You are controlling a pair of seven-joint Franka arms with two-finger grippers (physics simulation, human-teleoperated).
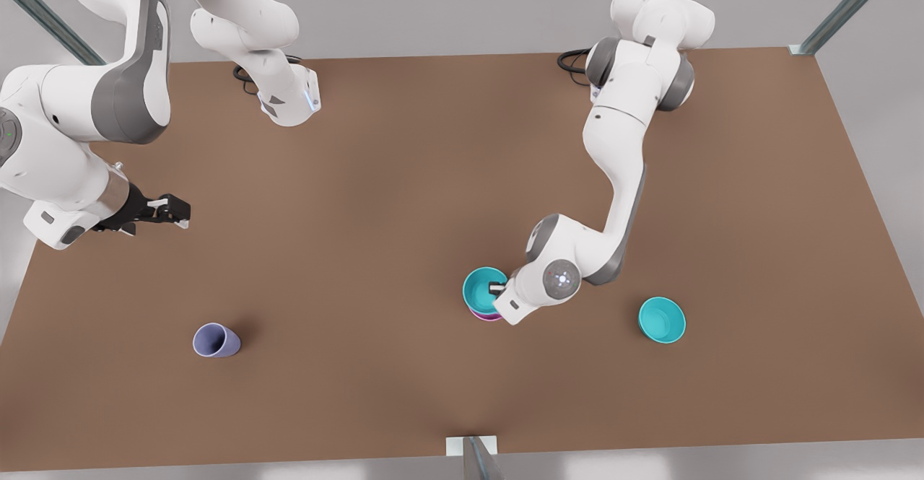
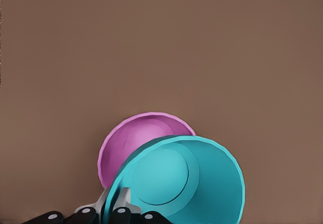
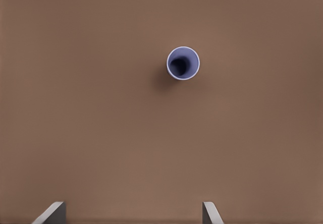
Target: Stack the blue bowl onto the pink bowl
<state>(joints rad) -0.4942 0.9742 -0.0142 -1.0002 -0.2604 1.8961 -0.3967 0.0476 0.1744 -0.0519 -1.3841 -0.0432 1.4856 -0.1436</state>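
Note:
The blue bowl [image 1: 480, 286] [image 2: 186, 178] hangs tilted over the pink bowl [image 1: 486, 315] [image 2: 136, 143] and covers part of it; whether the two touch I cannot tell. In the front view only a pink sliver shows under the blue bowl. My left gripper [image 1: 498, 289] [image 2: 115, 205], on the arm at the front view's right, is shut on the blue bowl's rim, one finger inside and one outside. My right gripper [image 1: 173, 211] [image 3: 132, 214] waits open above the table at the front view's left, holding nothing.
A lighter turquoise twin bowl [image 1: 662, 320] stands on the brown table [image 1: 361, 198] to the front view's right of the stack. A lavender-blue cup [image 1: 215, 340] [image 3: 183, 62] stands near the front left, below the right gripper.

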